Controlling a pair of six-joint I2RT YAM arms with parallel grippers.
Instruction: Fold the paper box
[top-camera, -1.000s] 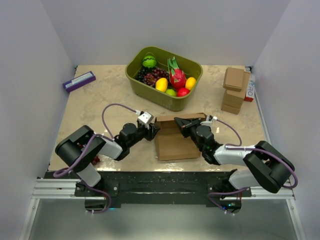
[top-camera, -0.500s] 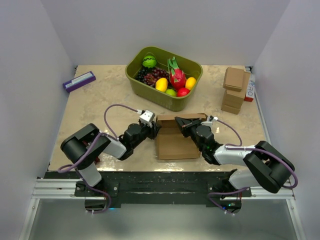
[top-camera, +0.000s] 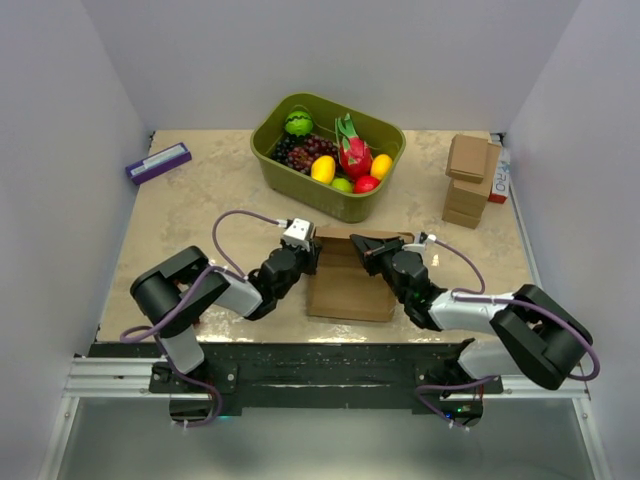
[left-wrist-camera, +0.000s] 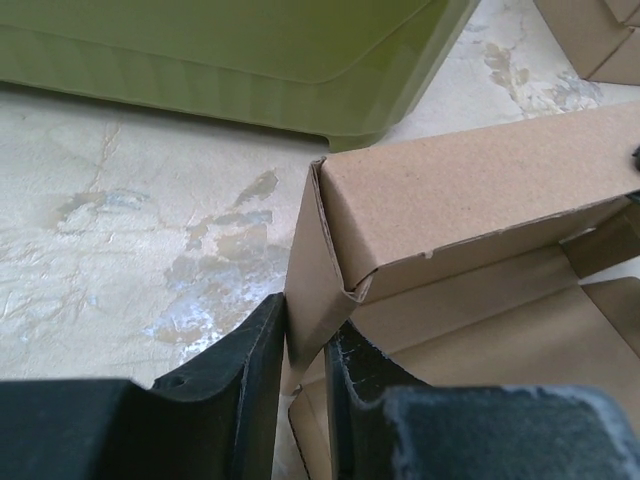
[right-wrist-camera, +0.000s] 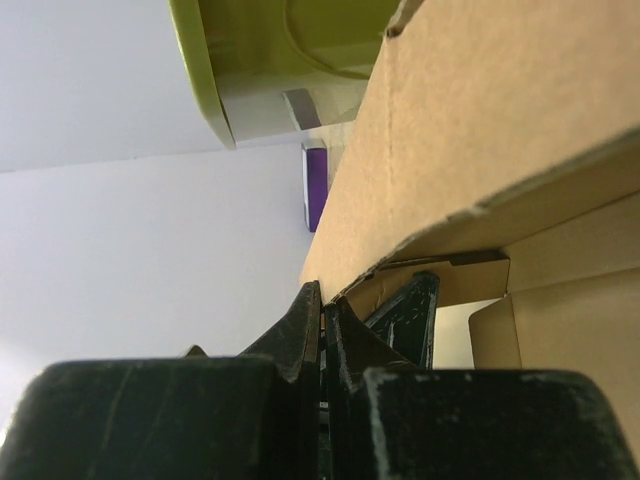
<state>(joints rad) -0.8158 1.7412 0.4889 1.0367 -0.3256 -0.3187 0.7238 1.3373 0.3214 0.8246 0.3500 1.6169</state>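
The paper box is a brown cardboard mailer, half raised, lying between both arms in the top view. My left gripper is at its left wall. In the left wrist view that upright wall stands between the two black fingers, which press on it from both sides, so my left gripper is shut on it. My right gripper is at the back panel. In the right wrist view its tips pinch the panel's edge.
A green bin of toy fruit stands just behind the box and fills the back of the left wrist view. A stack of small cardboard boxes sits at the back right. A purple box lies at the back left.
My left gripper has moved right onto the box's left wall and its jaws have narrowed around it. The box has turned slightly. The right gripper has held its grip.
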